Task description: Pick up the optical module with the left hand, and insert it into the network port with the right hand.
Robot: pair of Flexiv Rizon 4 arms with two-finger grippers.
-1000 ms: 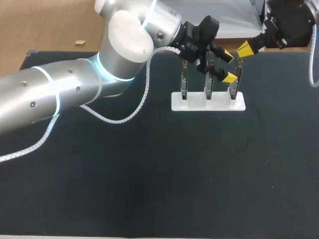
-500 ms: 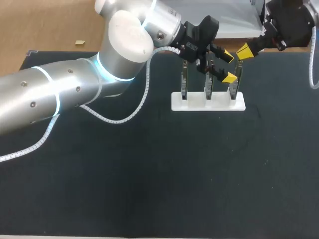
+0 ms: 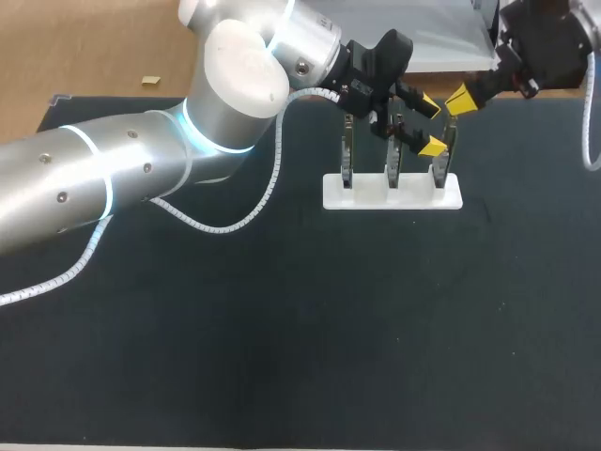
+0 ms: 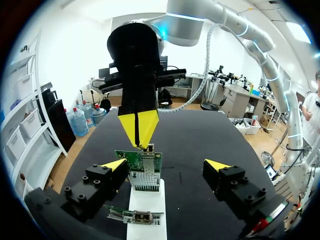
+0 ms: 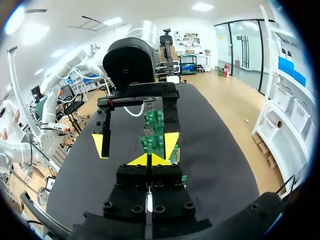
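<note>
head view
table (image 3: 282,329): black, with a white stand (image 3: 366,197) at the far side, long side running left to right.
boards: three upright in the stand, left board (image 3: 346,155), middle board (image 3: 392,162), right board (image 3: 450,141).
left gripper (image 3: 430,126): reaching in from the left, fingers spread wide, one yellow tip on the far side of the right board and one on the near side, grasping nothing; fingers cross in front of the middle board.
right gripper (image 3: 457,98): entering from the far right corner, tips closed to a single point, just above the top of the right board.

left wrist view
own fingers: wide apart, with the board standing between them, closer to one finger than the other, neither seen touching it.
network port (image 4: 145,177): metal cage on the face of that board, straight beneath the right gripper's point.
optical module (image 4: 148,147): small grey stub pinched at the very tip of the right gripper, meeting the board's top edge just above the cage; too small to tell how far in.
another board: on the stand under the gripper.

right wrist view
own tips: pressed together into one yellow wedge, aimed at the green board just ahead.
left gripper: ahead, one finger on each side of that board, one tip close beside it, the other well apart.
optical module: hidden behind own tips here.
</note>
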